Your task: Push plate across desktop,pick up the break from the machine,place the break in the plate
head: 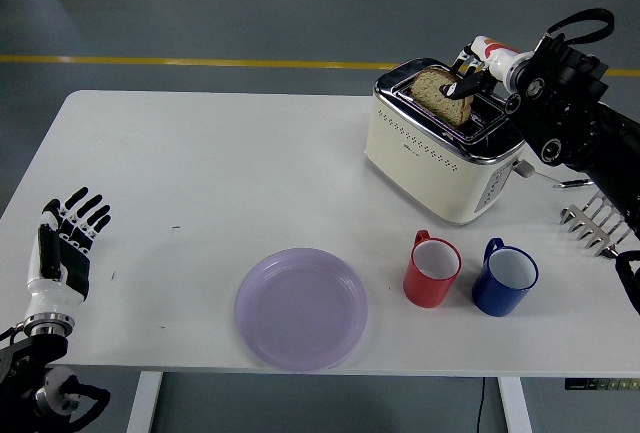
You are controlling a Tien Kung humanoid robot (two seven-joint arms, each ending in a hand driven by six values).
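Observation:
A slice of brown bread [440,96] stands in the slot of the cream toaster [430,153] at the back right of the white table. My right hand [468,81] reaches in from the right, and its dark fingers are pinched on the slice's upper right edge. The slice sticks well up out of the slot. A purple plate [301,308], with nothing on it, lies near the front edge, left of the mugs. My left hand [66,243] hovers at the front left edge with its fingers spread and holds nothing.
A red mug [432,269] and a blue mug [505,277] stand side by side in front of the toaster, right of the plate. A metal rack [598,223] and a pen [578,183] lie at the right edge.

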